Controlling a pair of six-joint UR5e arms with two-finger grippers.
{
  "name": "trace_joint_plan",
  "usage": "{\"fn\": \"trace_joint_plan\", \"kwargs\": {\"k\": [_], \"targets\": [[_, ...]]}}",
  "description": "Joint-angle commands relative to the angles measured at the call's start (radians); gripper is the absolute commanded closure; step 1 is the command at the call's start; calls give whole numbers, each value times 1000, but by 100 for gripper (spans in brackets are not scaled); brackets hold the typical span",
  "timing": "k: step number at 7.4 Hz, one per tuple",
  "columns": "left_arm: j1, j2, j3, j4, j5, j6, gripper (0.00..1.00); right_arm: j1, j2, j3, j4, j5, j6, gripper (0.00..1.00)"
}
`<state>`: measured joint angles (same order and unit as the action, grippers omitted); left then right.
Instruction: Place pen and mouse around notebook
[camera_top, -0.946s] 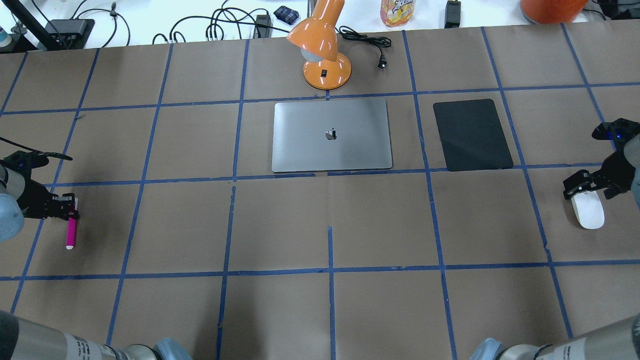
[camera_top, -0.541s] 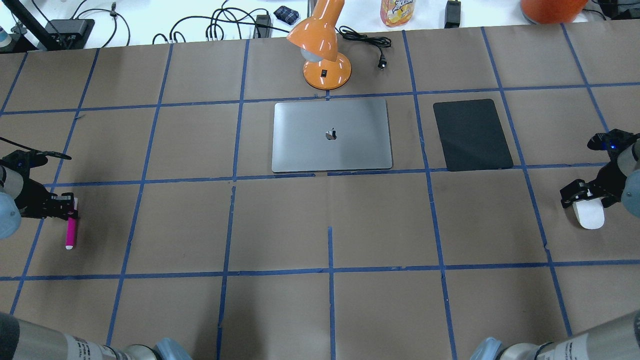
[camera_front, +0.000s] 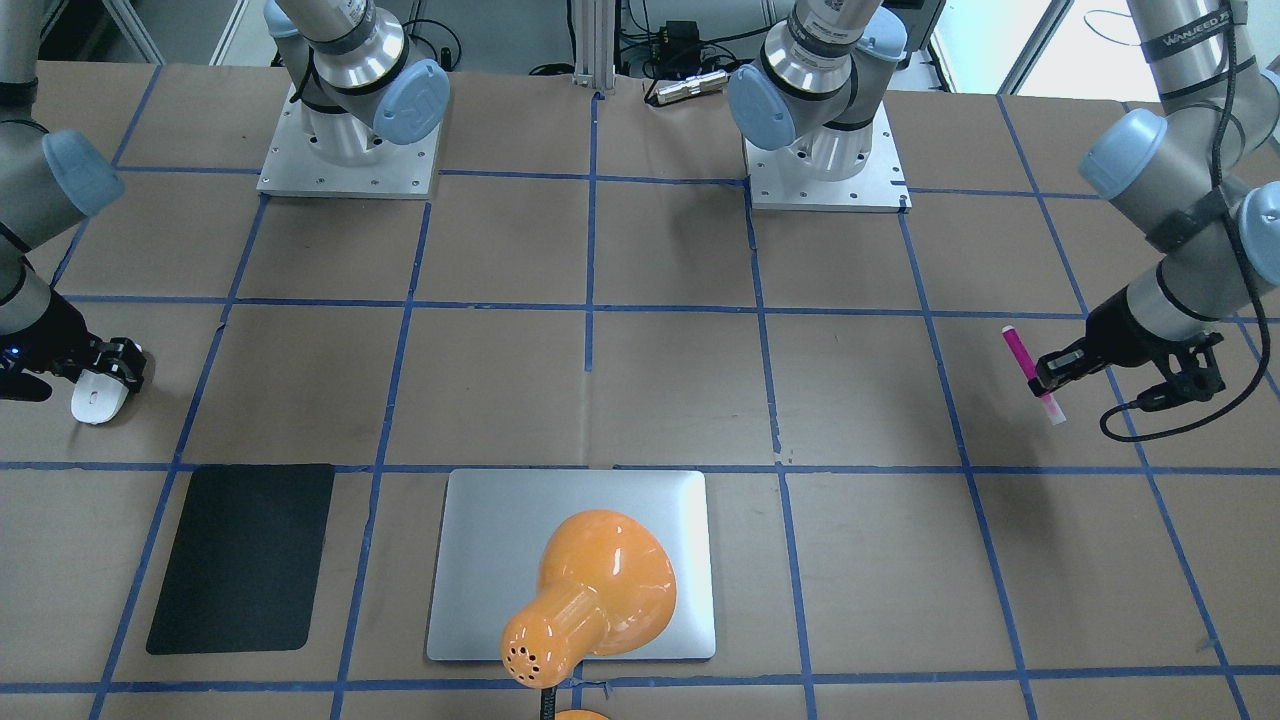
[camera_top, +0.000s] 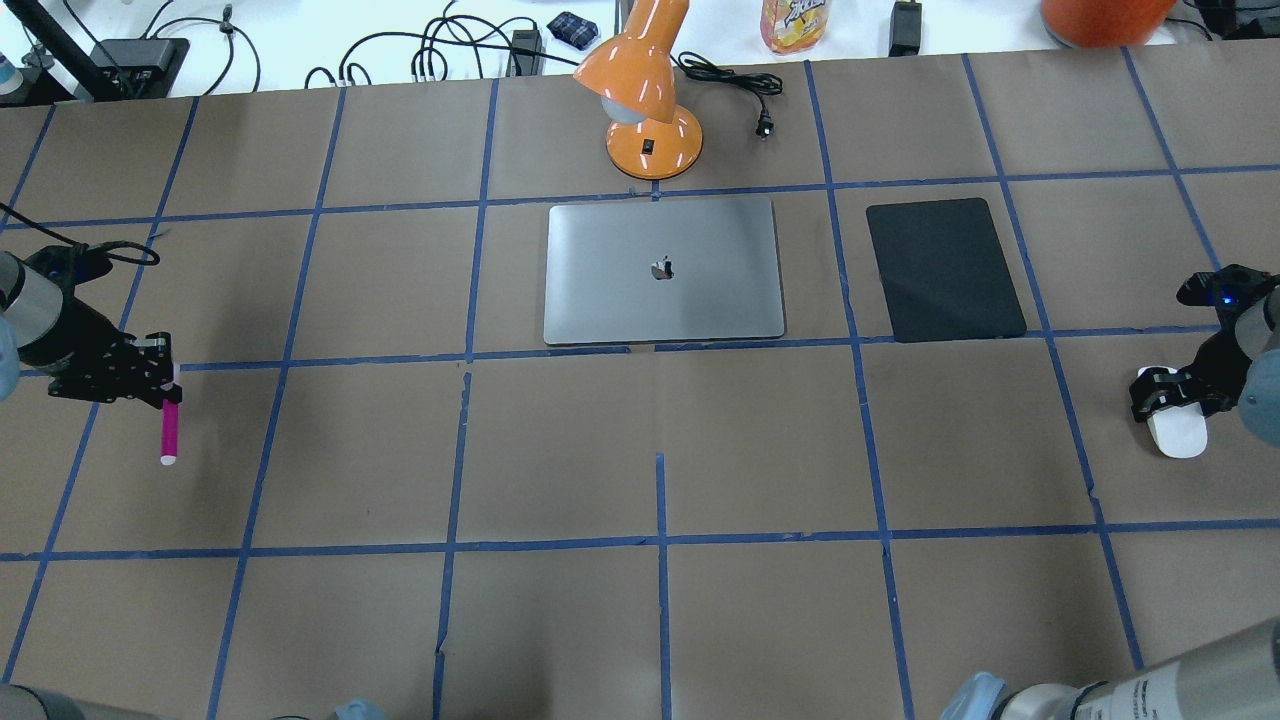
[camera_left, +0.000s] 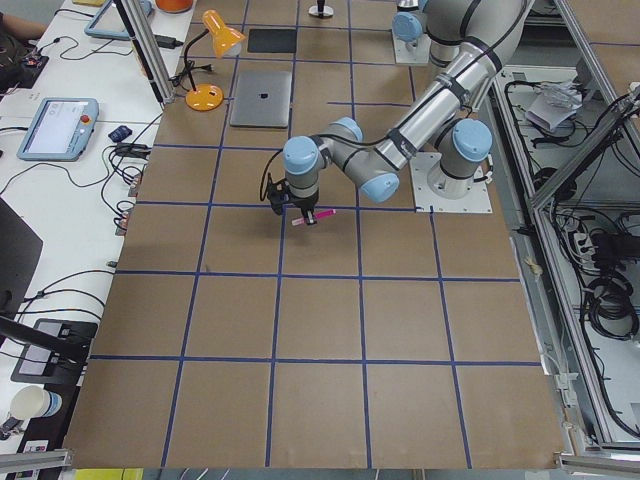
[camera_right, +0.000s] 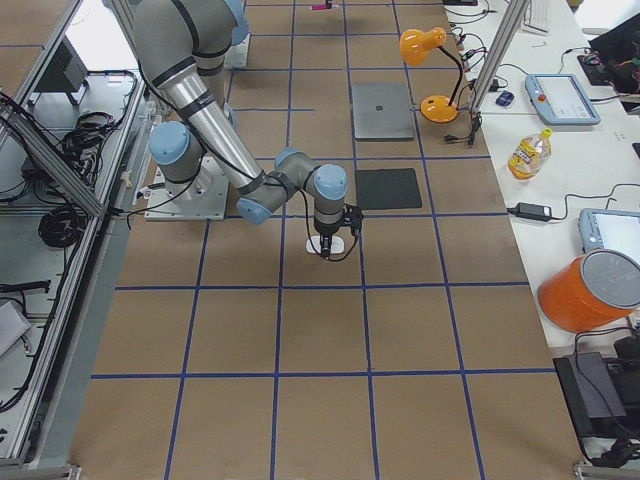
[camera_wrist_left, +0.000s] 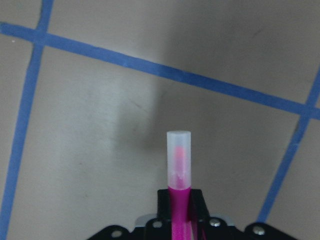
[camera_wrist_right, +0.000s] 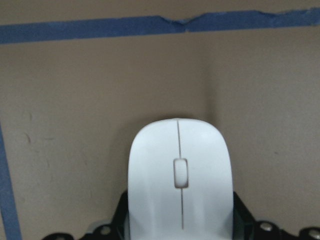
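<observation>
My left gripper (camera_top: 168, 382) is shut on the upper end of the magenta pen (camera_top: 169, 430), which hangs clear of the table with its pale cap (camera_wrist_left: 179, 150) pointing away from the fingers. In the front-facing view the pen (camera_front: 1028, 372) shows at the right. At the far right, the white mouse (camera_top: 1177, 432) rests on the table with my right gripper (camera_top: 1160, 395) closing around its rear. The right wrist view shows the mouse (camera_wrist_right: 180, 175) between the two fingers. The silver notebook (camera_top: 700, 290) lies flat at the table's middle back, far from both grippers.
A black mat (camera_top: 945, 270) lies just right of the notebook. An orange desk lamp (camera_top: 650, 120) stands behind the notebook, and its head overhangs the notebook (camera_front: 480, 560) in the front-facing view. Cables and a bottle (camera_top: 795, 22) sit beyond the far edge. Blue tape lines grid the brown tabletop.
My left gripper has risen and shifted away from the robot and toward the centre, carrying the pen. The right gripper's fingers have closed in on the mouse.
</observation>
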<state>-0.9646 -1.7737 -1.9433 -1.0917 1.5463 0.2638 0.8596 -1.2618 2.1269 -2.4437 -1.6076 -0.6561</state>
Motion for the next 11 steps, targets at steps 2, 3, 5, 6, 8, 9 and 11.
{"fn": "trace_joint_plan", "kwargs": {"k": [2, 3, 5, 6, 8, 9, 11], "targets": [[-223, 74, 12, -120, 6, -428, 99, 13, -19, -19, 11, -1, 18, 69], [-323, 79, 12, -125, 6, -619, 99, 37, -25, -56, 12, 14, 24, 68], [-541, 45, 18, -128, 3, -1026, 100, 227, -10, -129, 11, 15, 128, 68], [-633, 28, 18, -113, -15, -1219, 100, 321, 10, -175, 11, 14, 215, 65], [-767, -21, 21, -24, -25, -1443, 100, 419, 95, -260, 9, 76, 302, 67], [-817, -61, 23, 52, -73, -1536, 100, 464, 154, -333, 11, 124, 337, 67], [-923, -114, 38, 87, -72, -1792, 100, 495, 231, -367, 6, 110, 343, 67]]}}
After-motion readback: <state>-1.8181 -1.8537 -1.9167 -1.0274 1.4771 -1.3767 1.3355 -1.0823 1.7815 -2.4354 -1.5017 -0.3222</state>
